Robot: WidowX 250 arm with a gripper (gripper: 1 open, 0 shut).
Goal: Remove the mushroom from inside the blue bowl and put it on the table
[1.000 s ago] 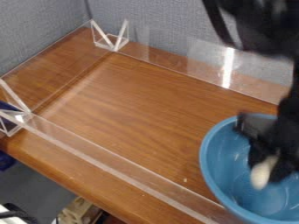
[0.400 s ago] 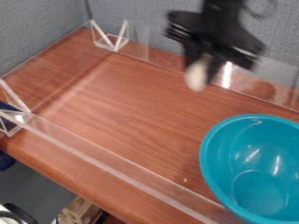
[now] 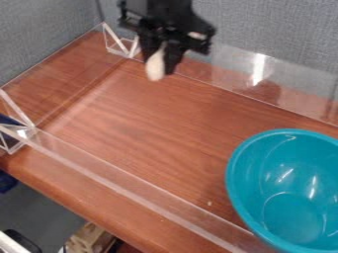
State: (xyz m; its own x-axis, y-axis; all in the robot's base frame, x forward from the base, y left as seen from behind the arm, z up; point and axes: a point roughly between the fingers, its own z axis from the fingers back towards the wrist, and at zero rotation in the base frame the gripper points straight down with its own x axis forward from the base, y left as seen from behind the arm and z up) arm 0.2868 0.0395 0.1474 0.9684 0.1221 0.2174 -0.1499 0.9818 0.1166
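Observation:
My black gripper [image 3: 161, 54] hangs over the far left part of the table [image 3: 158, 119], pointing down. It is shut on the mushroom [image 3: 157, 67], whose cream-white stem sticks out below the fingers; its cap is hidden between them. The mushroom is in the air, above the wood. The blue bowl [image 3: 294, 188] sits at the near right corner, empty, far from the gripper.
Low clear acrylic walls [image 3: 251, 71] edge the tabletop, with clear corner brackets at the far left [image 3: 122, 40] and at the left edge [image 3: 14, 133]. A grey fabric backdrop stands behind the table.
The gripper lifted the mushroom out of the blue bowl and carried it up and left across the table to the far left area. The bowl is now empty.

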